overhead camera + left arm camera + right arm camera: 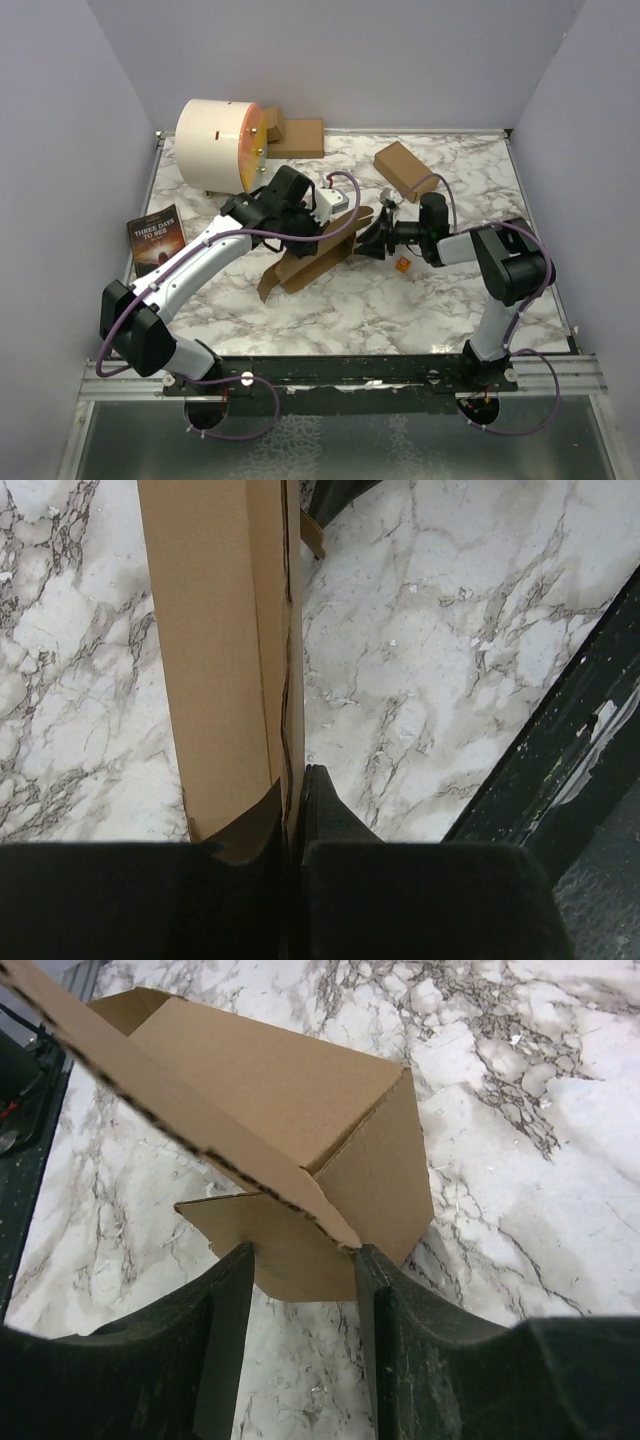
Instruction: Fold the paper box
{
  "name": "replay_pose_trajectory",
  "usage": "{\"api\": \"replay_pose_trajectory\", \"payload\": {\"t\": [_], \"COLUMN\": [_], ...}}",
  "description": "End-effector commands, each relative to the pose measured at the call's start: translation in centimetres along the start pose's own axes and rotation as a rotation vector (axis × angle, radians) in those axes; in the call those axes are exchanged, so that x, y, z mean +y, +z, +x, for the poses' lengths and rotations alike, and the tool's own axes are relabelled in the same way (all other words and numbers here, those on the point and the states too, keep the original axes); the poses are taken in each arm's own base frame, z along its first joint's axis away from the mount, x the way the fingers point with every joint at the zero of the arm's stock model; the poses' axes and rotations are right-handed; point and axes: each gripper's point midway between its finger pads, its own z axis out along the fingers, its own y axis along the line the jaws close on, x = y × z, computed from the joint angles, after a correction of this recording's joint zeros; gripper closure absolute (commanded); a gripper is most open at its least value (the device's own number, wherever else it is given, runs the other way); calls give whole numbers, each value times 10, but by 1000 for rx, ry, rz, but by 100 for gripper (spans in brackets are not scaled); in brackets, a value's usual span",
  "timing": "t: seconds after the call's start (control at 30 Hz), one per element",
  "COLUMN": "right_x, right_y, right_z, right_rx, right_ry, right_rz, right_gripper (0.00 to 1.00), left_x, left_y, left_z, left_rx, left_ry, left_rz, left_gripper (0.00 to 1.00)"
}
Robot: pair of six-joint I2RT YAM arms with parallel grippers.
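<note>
Plain brown die-cut cardboard box [318,258] sits mid-frame over the marble tabletop [450,300]. Looks light, stiff-ish and easy to crease. Left fingers [325,815] pinch a panel edge, right fingers [225,1340] stand half-open around an end flap. I'd grab near the folds.

It was a robotics lab test cell. Plain pale walls [60,150] closed in a marble-patterned table [400,320] at nine, twelve and three o'clock. At six o'clock a black rail [350,368] on a bare metal frame [560,385] carried two bolted-down machines, the left arm [190,262] and the right arm [505,265], with purple cables [343,175] trailing along them. Mismatched props sat about: a cream drum [215,145] at eleven o'clock and a book [155,240] at nine.
</note>
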Motion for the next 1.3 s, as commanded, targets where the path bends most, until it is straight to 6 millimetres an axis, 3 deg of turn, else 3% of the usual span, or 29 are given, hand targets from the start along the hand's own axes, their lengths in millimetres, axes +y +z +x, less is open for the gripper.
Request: {"api": "replay_pose_trajectory", "payload": {"t": [0.0, 0.37, 0.57, 0.77, 1.27], "right_x": [-7, -3, -10, -4, 1], "right_y": [4, 13, 9, 11, 21], "right_z": [-23, -20, -20, -21, -11], "right_rx": [-69, -114, -165, -219, -257], "right_ry": [-131, -216, -210, -240, -264], "right_rz": [54, 57, 150, 175, 170], "right_gripper": [56, 56, 56, 58, 66], "left_x": [-11, -15, -18, -20, -6], "left_y": [1, 5, 5, 5, 4], "left_z": [2, -2, -6, -7, -6], "left_rx": [-6, -10, -17, -23, -36], "left_ry": [24, 41, 45, 38, -8], "left_rz": [55, 90, 113, 136, 154], "left_gripper": [100, 100, 100, 100, 100]}}
